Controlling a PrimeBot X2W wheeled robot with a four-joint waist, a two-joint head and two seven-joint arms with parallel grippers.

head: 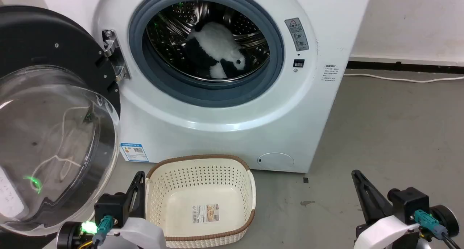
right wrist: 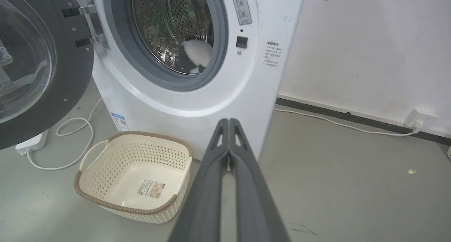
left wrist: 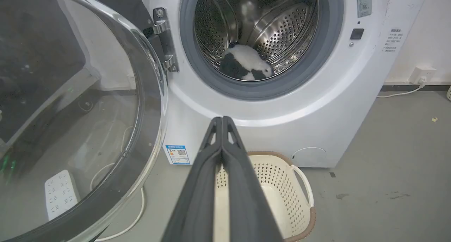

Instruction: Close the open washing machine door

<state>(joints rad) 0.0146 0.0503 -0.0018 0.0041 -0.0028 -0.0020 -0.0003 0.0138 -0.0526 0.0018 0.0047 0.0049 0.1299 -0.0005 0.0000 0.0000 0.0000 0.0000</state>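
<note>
Wide open left of the washing machine [head: 224, 133], the rigid, likely heavy washing machine door [head: 50, 122] invited a push on its black rim [head: 40, 35]; left gripper [left wrist: 222, 121] and right gripper [right wrist: 229, 123] were both pressed together.

Laundry corner, washing machine [head: 224, 133], basket [head: 203, 178]

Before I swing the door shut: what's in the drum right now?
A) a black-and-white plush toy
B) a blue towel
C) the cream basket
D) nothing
A: a black-and-white plush toy lies in the drum; the basket stands on the floor in front of the machine.
</note>
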